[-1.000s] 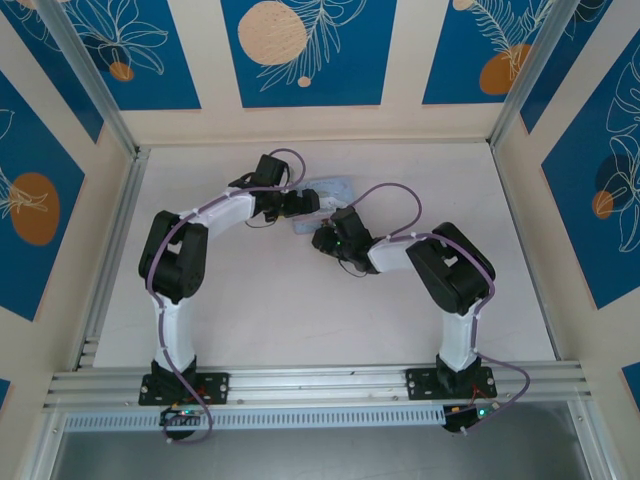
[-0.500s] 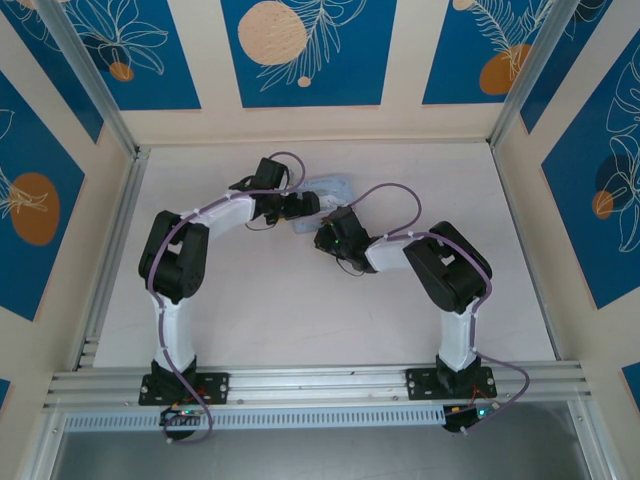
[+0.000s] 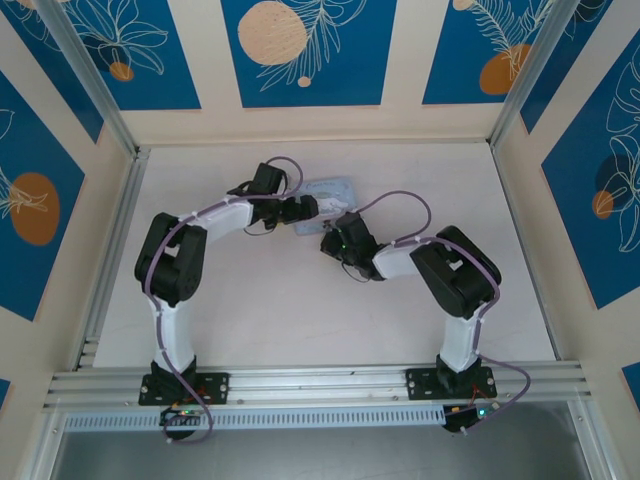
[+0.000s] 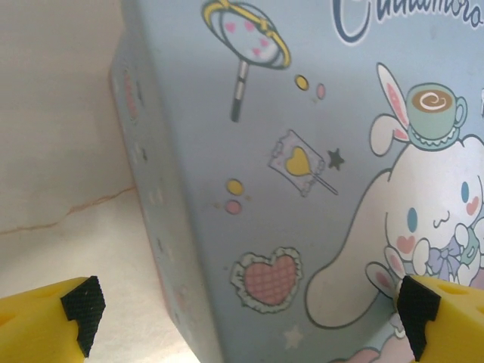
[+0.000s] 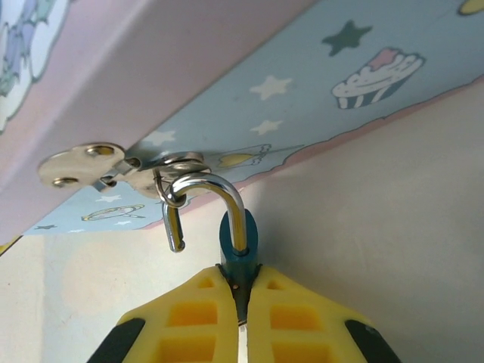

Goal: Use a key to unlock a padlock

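Padlock point(image 5: 238, 236) hanging from the hasp point(image 5: 113, 166) of the pale blue tin point(image 5: 363, 113), pinched by the right gripper point(image 5: 240, 291).
Right fingers are closed tight on the padlock body. Its shackle point(image 5: 219, 189), one leg apparently free, threads the hasp ring. The left gripper point(image 4: 246, 310) is spread wide astride the tin, and contact cannot be told. A straight pull could drag or tip the tin, or break the pinch. Tin wall and table point(image 3: 250, 300) crowd the lock, and the wrists sit close together; open table lies toward the bases.

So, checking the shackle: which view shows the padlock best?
Right wrist: the padlock hangs from the hasp of the tin, body pinched by the right gripper. Top view: too small to tell; left wrist faces the tin's print.
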